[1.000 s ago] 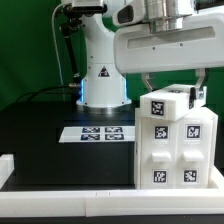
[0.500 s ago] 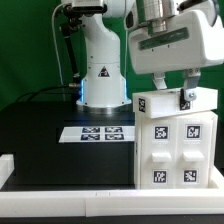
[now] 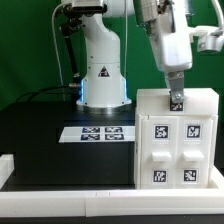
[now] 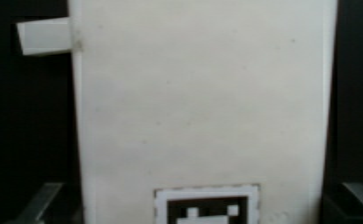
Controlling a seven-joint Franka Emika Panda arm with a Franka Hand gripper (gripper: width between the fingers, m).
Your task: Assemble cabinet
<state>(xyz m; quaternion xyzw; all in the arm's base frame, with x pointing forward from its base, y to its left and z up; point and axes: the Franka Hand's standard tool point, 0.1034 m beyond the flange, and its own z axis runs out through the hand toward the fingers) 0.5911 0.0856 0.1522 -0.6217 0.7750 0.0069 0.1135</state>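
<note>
The cabinet (image 3: 175, 140) is a large white box at the exterior view's right, with several marker tags on the smaller blocks of its front. Its top lies flat, with a tag near the fingers. My gripper (image 3: 176, 100) hangs straight down over the top's front part, seen edge-on. In the wrist view the white top (image 4: 196, 110) fills the picture, with a tag (image 4: 208, 207) between my fingers (image 4: 46, 205). The fingers stand on either side of the top. The gripper (image 4: 203, 208) is partly open and holds the top piece.
The marker board (image 3: 98, 132) lies on the black table to the left of the cabinet. The robot's white base (image 3: 100, 75) stands behind it. A white rim (image 3: 60, 195) runs along the table's front. A small white tab (image 4: 45, 38) juts from the cabinet's side.
The top piece was turned askew a second ago and now lines up with the cabinet. The hand has turned about its vertical axis and shows edge-on.
</note>
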